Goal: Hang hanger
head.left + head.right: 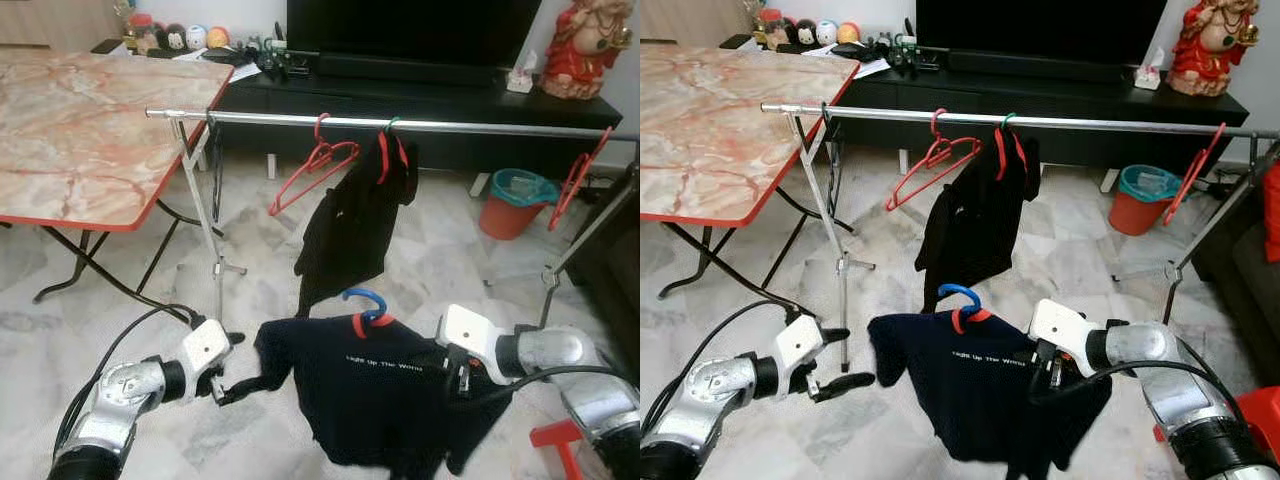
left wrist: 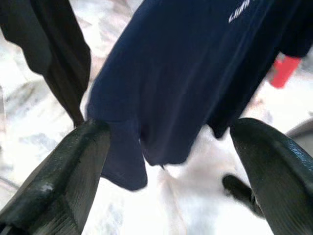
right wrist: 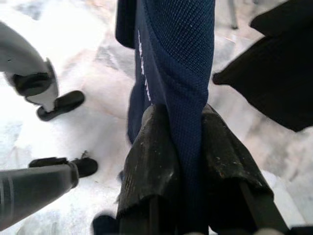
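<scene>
Hanger [image 1: 366, 308] first: blue hook pokes up out of the navy shirt's red neck, low between the two arms and well below the rail [image 1: 420, 125]. Right hand [image 3: 178, 161] is clamped on a fold of the shirt's fabric at its shoulder, fingers pressed together with cloth between them; whether they catch the hanger's arm underneath I can't tell. That's the first worry: if it's cloth alone, the hanger could tilt or slide out of the collar on the lift, and the hook would swing off line. Left hand [image 1: 836, 378] sits just beside the shirt's other sleeve, fingers spread apart, nothing gripped, so that side sags. If it closes late, the shirt may twist and turn the hook away from the rail.

Further out, the black garment [image 1: 355, 215] hangs from the rail almost straight ahead, with an empty red hanger [image 1: 315, 165] to its left. Raise the shirt straight up and the hook could snag that black cloth or knock its hanger. The open stretch of rail to the right, before the other red hanger [image 1: 575, 180] at the far end, looks the safer target. The rack's thin upright [image 1: 200, 205] stands near the left arm; a bump could rock the frame. The marble worktop [image 1: 85, 130] is off to the left.
</scene>
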Robot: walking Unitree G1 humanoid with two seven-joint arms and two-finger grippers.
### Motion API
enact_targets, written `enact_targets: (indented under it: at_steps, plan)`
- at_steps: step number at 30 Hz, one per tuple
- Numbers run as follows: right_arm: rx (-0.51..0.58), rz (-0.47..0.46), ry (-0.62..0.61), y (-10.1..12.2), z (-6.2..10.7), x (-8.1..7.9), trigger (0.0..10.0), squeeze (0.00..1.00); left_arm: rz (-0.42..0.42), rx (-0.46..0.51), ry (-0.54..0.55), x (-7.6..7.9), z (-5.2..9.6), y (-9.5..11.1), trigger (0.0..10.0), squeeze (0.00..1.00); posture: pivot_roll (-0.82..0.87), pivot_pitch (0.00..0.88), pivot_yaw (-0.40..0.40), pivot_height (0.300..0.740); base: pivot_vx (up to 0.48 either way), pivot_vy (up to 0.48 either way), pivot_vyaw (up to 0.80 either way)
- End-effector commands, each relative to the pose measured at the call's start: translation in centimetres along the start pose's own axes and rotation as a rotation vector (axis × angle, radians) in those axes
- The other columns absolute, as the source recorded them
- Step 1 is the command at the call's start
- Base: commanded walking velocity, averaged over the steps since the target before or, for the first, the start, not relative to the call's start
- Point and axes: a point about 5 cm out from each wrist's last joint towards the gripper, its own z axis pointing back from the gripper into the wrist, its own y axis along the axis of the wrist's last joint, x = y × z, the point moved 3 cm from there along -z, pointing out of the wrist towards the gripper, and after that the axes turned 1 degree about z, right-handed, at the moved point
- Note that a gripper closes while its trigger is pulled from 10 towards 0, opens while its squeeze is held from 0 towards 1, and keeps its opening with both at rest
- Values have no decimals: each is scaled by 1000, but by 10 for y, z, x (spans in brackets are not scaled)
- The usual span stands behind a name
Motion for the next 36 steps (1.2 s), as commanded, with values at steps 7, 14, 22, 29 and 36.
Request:
enact_targets:
  at_steps: [7,14,22,29,36]
  plan:
    - [23,71,36,15,13,5,10000,0,-5,-64,29,-9,2,-7,10000,0,-70,0,-56,740,0,0,0]
    - [49,89,137,24,17,-6,10000,0,32,-89,51,-17,-1,-10,10000,0,-81,0,-52,740,0,0,0]
    - [90,108,161,37,16,-7,10000,0,97,-132,2,-12,-6,-20,10000,0,-88,0,-51,740,0,0,0]
    - [107,119,179,44,17,-8,10000,0,162,-130,-19,-7,-7,-27,10000,0,-88,0,-53,740,0,0,0]
    - [129,127,178,52,17,-7,10000,0,198,-125,3,-6,-7,-32,0,0,-92,0,-55,740,0,0,0]
